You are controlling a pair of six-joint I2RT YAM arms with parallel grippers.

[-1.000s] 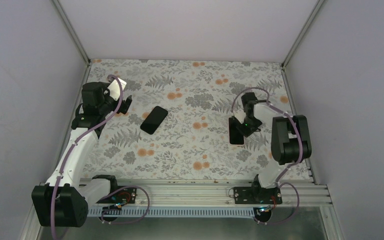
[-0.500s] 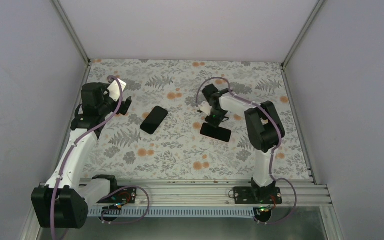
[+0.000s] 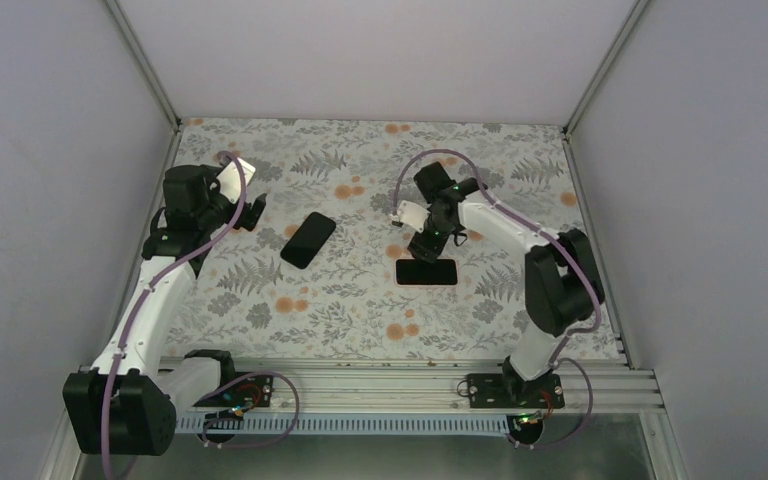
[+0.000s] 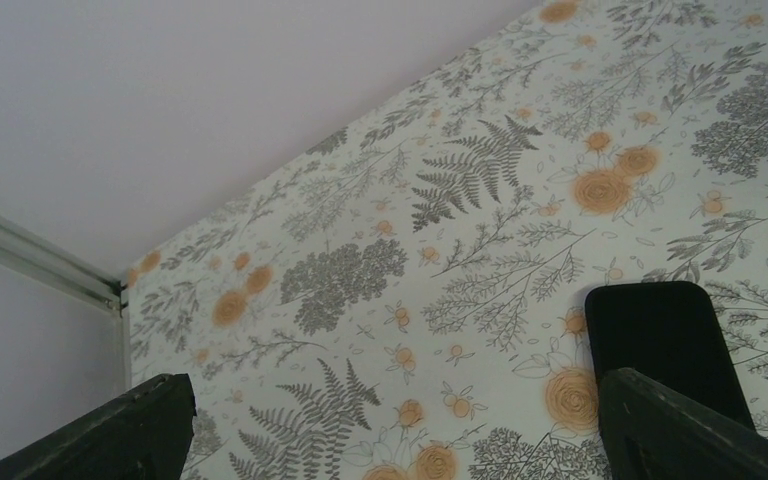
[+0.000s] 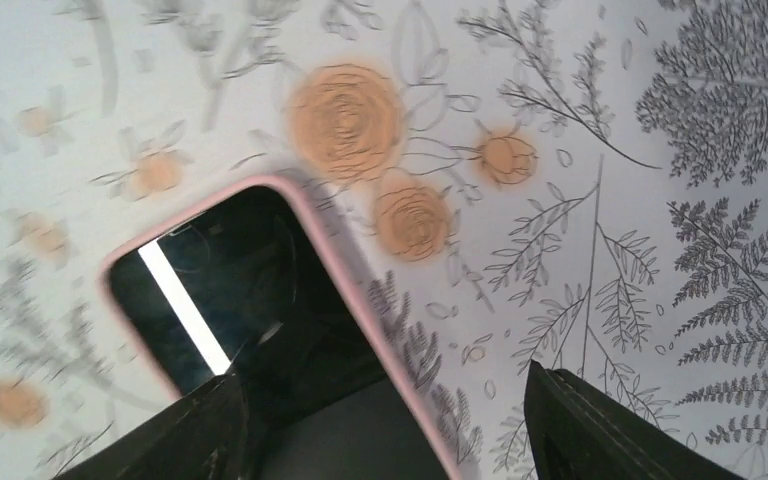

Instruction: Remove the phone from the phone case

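Note:
A black phone (image 3: 309, 240) lies flat and bare on the floral table, left of centre; its end also shows in the left wrist view (image 4: 665, 340). My left gripper (image 3: 250, 212) hovers just left of it, open, nothing between its fingers (image 4: 400, 440). The pink-rimmed phone case (image 3: 427, 271) lies flat near the middle. Its face (image 5: 250, 290) is glossy black and reflects a light strip; I cannot tell whether anything sits in it. My right gripper (image 3: 428, 243) hangs just above the case's far edge, open, its jaws (image 5: 390, 430) spread wide over the case.
The floral table cover (image 3: 360, 310) runs to grey walls on three sides, with metal corner posts (image 3: 575, 110) at the back. The aluminium rail (image 3: 390, 385) with both arm bases runs along the near edge.
My right arm swung the case from the right side toward the middle, laid it flat and opened its jaws. The left arm and the black phone have not moved.

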